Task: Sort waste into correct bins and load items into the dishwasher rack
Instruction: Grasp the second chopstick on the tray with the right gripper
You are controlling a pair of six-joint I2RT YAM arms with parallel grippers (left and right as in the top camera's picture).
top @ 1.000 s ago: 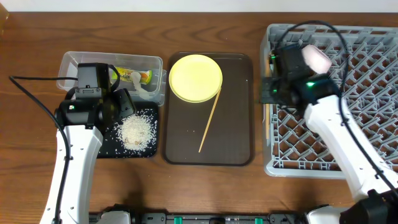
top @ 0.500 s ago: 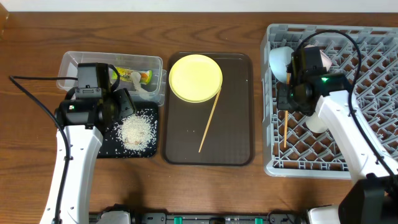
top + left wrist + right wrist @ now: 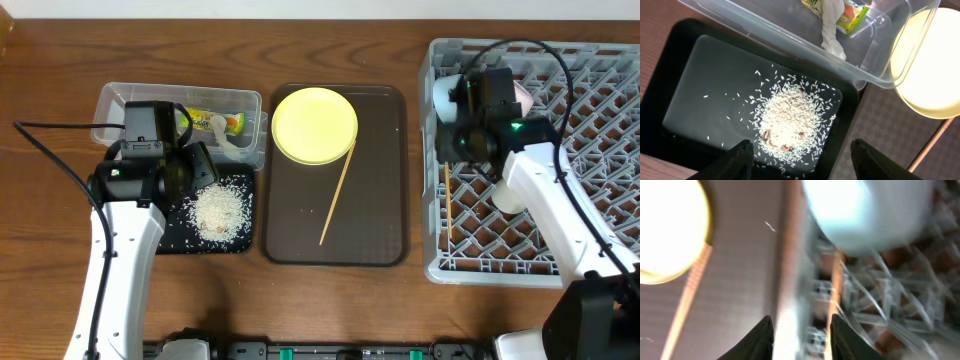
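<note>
My left gripper (image 3: 196, 170) (image 3: 805, 160) is open and empty, hovering over the heap of white rice (image 3: 218, 210) (image 3: 790, 117) in the black tray (image 3: 172, 238) (image 3: 685, 60). The green-and-yellow wrapper (image 3: 215, 122) (image 3: 852, 12) lies in the clear tub (image 3: 115, 100) (image 3: 790, 35). My right gripper (image 3: 452, 140) (image 3: 802, 337) is open and empty over the left rim of the grey rack (image 3: 600, 150) (image 3: 900, 295). One chopstick (image 3: 447, 205) (image 3: 836, 280) lies in the rack beside the light blue bowl (image 3: 445, 95) (image 3: 865, 210). The yellow plate (image 3: 314, 124) (image 3: 665, 225) and the other chopstick (image 3: 337, 195) (image 3: 687, 295) lie on the brown tray (image 3: 380, 200).
A white bowl (image 3: 505, 197) sits in the rack, partly under my right arm. A pale rounded item (image 3: 520, 92) shows behind the right wrist; I cannot tell what it is. A crumpled white tissue (image 3: 832, 30) lies in the clear tub by the wrapper.
The right gripper has let go of a chopstick, which now lies in the rack by its left wall. The gripper moved back toward the rack's left rim. The left arm has not moved.
</note>
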